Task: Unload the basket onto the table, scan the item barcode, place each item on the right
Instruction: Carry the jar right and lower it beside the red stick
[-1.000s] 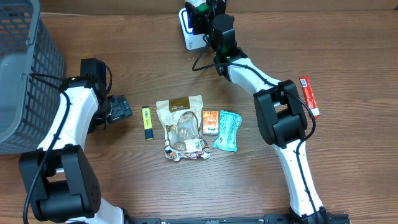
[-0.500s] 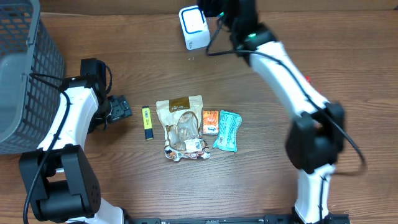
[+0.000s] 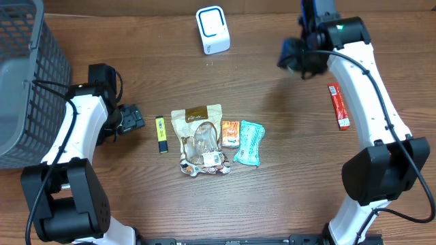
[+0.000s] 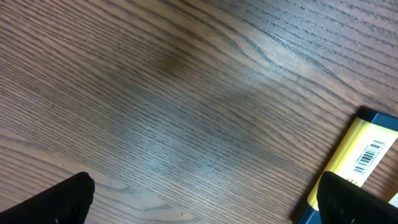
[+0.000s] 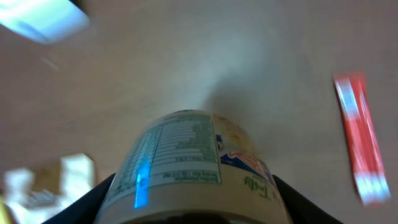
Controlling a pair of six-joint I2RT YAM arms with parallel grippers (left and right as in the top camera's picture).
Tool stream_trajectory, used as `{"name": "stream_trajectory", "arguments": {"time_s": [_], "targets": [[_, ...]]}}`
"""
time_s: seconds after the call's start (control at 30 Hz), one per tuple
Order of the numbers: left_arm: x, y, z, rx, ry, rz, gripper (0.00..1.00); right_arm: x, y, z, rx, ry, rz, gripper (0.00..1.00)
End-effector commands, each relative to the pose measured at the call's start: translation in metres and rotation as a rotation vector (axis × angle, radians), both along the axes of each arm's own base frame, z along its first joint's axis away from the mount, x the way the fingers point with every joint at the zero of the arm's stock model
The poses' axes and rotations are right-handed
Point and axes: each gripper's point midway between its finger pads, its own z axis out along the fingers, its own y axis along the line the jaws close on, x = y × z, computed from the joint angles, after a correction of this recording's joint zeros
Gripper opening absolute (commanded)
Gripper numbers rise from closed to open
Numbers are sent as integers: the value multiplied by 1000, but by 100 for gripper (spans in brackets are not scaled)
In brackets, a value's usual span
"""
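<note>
1. The printed tub (image 5: 186, 155) is gripped by the right gripper (image 3: 294, 58) above the table (image 3: 286, 197), right of the white scanner (image 3: 212, 29), likely for setting down on the right.
2. The left gripper (image 3: 131, 117) is held wide open, empty, beside the yellow packet (image 3: 161, 133).

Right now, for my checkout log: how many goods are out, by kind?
Soft packets: brown paper pouch, small orange sachet, teal plastic sachet, red stick pack: 4
Yellow flat box: 1
Printed round cup, in right pincer: 1
Total: 6
</note>
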Motion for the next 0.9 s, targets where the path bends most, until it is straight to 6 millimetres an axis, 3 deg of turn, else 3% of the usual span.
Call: {"name": "stream_trajectory", "arguments": {"time_s": [0.0,0.23,0.33,0.47,0.7,0.87], "targets": [[-2,1,-2,9,13,-13,100,-23,-27,-28,-16,117,-51,4],[-2,1,-2,9,13,-13,100,-50,-69,-96,-21,239,-150,7],[-2,1,-2,9,13,-13,100,-56,-86,-113,-17,252,-190,7],[-2,1,-2,9,13,-13,100,-61,-104,-129,-11,257,-239,8],[-2,1,-2,9,13,-13,100,-66,-106,-138,-10,266,-246,19],[-2,1,-2,9,13,-13,100,-67,-106,-138,-10,268,-246,67]]}}
